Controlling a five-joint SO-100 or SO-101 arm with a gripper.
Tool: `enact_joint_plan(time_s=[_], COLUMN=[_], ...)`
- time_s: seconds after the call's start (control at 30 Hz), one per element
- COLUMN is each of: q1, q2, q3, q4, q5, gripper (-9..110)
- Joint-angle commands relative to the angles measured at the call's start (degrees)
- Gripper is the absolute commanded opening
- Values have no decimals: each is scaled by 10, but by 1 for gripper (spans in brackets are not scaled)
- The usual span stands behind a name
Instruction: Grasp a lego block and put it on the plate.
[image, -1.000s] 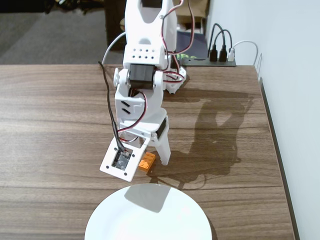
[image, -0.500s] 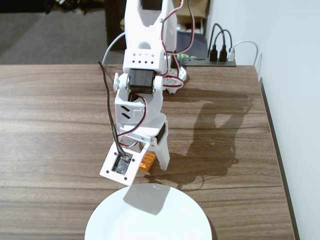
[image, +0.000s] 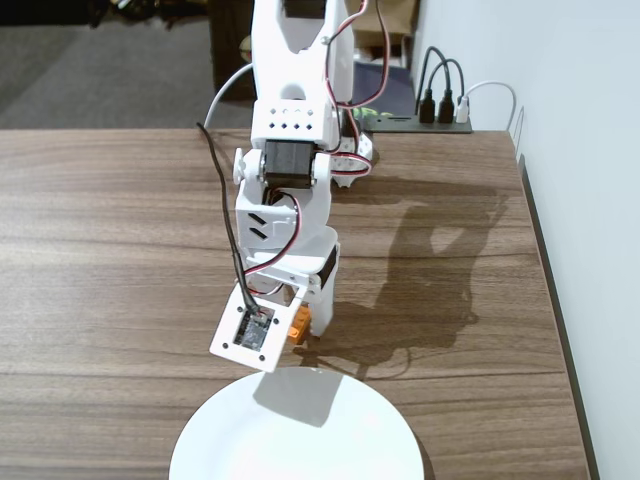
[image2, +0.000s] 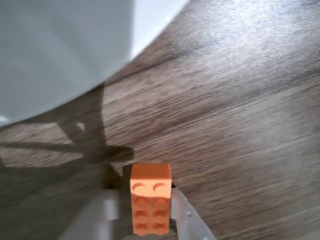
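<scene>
Closing on the orange lego block (image2: 150, 205) between both fingers, the claw (image2: 145, 220) doesn't hold it yet, studs showing in the wrist view, above the wooden worktop (image2: 240, 125). Just beyond lies the white plate (image2: 55, 45), apart from the block.

I see the brick (image2: 150, 200) between my jaws, above the counter (image: 120, 250), plate (image: 300, 440) just in front
</scene>
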Motion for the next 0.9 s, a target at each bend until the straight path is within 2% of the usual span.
enact_joint_plan(time_s=[0.0,0.33,0.87], q1=[3,4,-29], q2=[4,18,174], q3=[2,4,11], q4=[-4,-5,-33], q5=[1,22,202], gripper=[6,3,3])
